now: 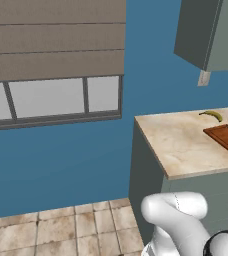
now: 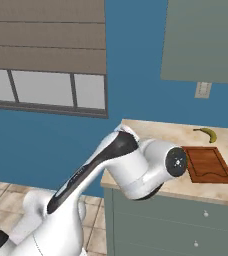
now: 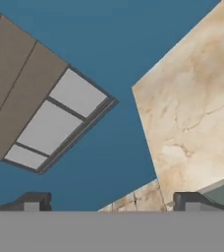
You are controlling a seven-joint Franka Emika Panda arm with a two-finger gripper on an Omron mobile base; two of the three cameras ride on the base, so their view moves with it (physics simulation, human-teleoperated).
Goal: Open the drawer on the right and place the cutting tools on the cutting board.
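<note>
- The cutting board (image 2: 207,164) lies flat on the beige marbled countertop (image 2: 156,132), toward the right end; nothing rests on its reddish-brown face in the right base view.
- From the left base view the same board (image 1: 227,136) sits at the right edge, partly cut off by the frame.
- Just behind the board, closer to the wall, a banana (image 2: 206,133) lies on the counter, near it but not touching.
- Below the countertop run grey-green drawer fronts (image 2: 186,220) with small pale knobs, all flush and closed as far as I can see.
- A grey-green wall cabinet (image 2: 203,40) hangs above the counter, and a pale outlet plate (image 2: 202,90) sits on the blue wall beneath it.
- The arm's big white elbow (image 2: 141,167) hangs in front of the counter's left end, left of the board.
- Gripper (image 3: 111,202): its two dark fingertips (image 3: 33,201) stand far apart at the bottom of the hand view, with nothing between them.
- The hand camera looks, rolled over, at the blue wall, the window (image 3: 60,123) with its slatted blind, and the counter's marbled corner.
- Tan floor tiles (image 1: 61,230) spread left of the cabinet.
</note>
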